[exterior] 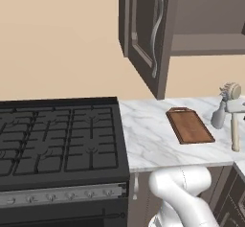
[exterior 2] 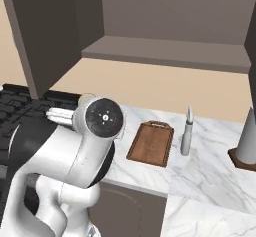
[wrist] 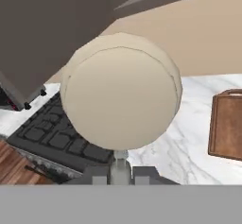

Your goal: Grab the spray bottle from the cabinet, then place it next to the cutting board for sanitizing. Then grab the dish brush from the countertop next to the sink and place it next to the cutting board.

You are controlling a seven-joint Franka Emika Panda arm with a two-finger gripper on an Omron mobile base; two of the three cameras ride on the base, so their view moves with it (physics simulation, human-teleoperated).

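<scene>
The gripper [wrist: 120, 172] has its jaws pinched on the thin handle of the dish brush [wrist: 121, 91], whose round head faces the hand camera. In the left base view I see the brush held just right of the spray bottle [exterior: 218, 116], which stands beside the cutting board [exterior: 190, 126] on the countertop [exterior: 148, 140]. I judge the step to be placement: lower gently, keep clear of the bottle, release only once the brush rests flat. Beyond, the open cabinet [exterior: 206, 44] shows a bare shelf.
</scene>
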